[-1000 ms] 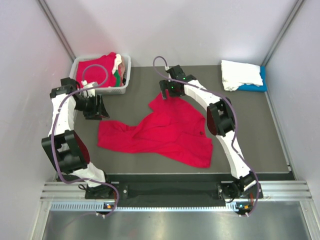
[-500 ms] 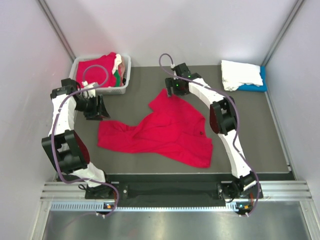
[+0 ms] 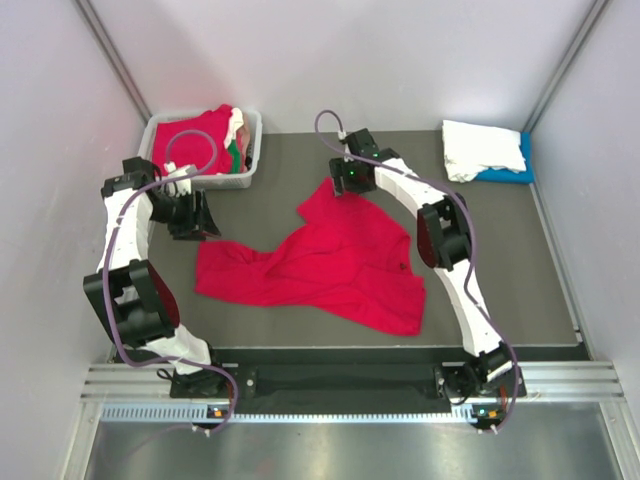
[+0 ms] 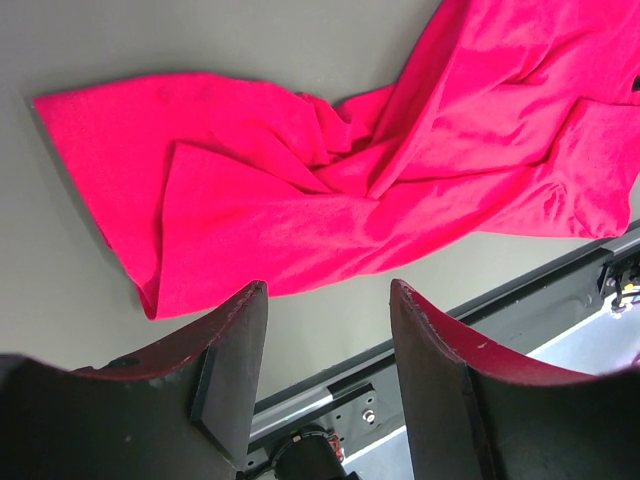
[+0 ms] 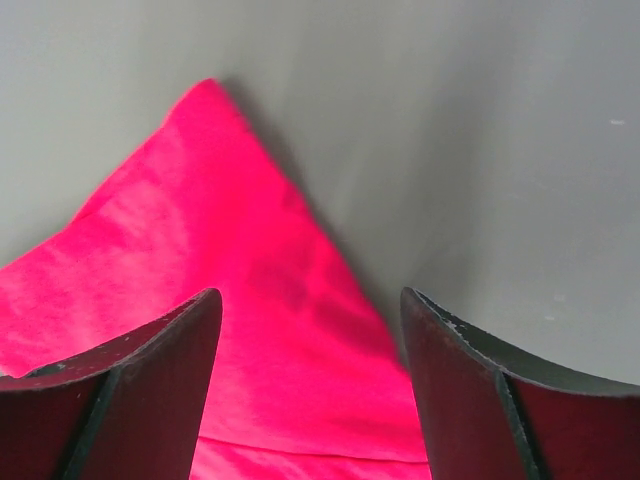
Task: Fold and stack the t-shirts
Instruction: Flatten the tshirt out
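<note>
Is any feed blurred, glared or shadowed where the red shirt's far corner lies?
Top external: even light, no glare, red t-shirt sharp. Right wrist: the corner looks slightly soft, a thin shadow along its right edge, right gripper fingers dark. Left wrist: folds crisp, no glare.

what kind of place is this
Probably a robotics lab test cell: bare white walls box in a grey table, the left arm and right arm are bolted to a metal rail, and a red t-shirt lies spread out.
</note>
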Robot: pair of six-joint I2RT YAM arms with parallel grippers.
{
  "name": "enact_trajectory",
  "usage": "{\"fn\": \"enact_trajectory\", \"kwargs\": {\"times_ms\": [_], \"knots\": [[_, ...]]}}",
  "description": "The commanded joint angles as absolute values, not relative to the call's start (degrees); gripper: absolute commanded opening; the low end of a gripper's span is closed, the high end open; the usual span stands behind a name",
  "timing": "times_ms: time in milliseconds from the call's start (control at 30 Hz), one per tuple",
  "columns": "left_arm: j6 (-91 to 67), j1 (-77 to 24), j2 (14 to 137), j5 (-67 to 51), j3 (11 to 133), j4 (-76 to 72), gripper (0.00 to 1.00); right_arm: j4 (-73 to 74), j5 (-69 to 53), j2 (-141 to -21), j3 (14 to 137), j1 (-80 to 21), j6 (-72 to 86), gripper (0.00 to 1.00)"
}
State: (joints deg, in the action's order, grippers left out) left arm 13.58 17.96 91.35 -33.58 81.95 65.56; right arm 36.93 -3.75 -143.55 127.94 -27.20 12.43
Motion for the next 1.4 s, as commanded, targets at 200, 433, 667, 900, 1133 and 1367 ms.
{"fn": "enact_trajectory", "kwargs": {"times_ms": [200,433,667,900,1133,1367], "knots": [[14.41,18.19,89.91,-35.68,82.62,64.07,0.57,36.12,-3.87,-143.61,127.18,-30.59,12.04,0.61],[15.29,18.19,89.12,-35.42,81.91,64.51,0.57,35.25,-2.9,-143.88,126.74,-29.8,11.6,0.46],[15.56,18.11,88.86,-34.72,80.86,63.72,0.57,35.07,-2.73,-143.88,127.18,-29.09,11.78,0.0],[15.56,18.19,91.05,-33.66,80.24,63.19,0.57,31.38,-0.35,-138.7,119.9,-27.43,11.43,0.0],[14.15,17.49,92.11,-34.1,82.88,63.63,0.57,29.89,2.29,-132.55,117.6,-20.67,12.48,0.0],[13.27,15.91,92.11,-33.75,83.41,63.46,0.57,29.7,1.49,-129.37,117.68,-15.21,12.57,0.0]]}}
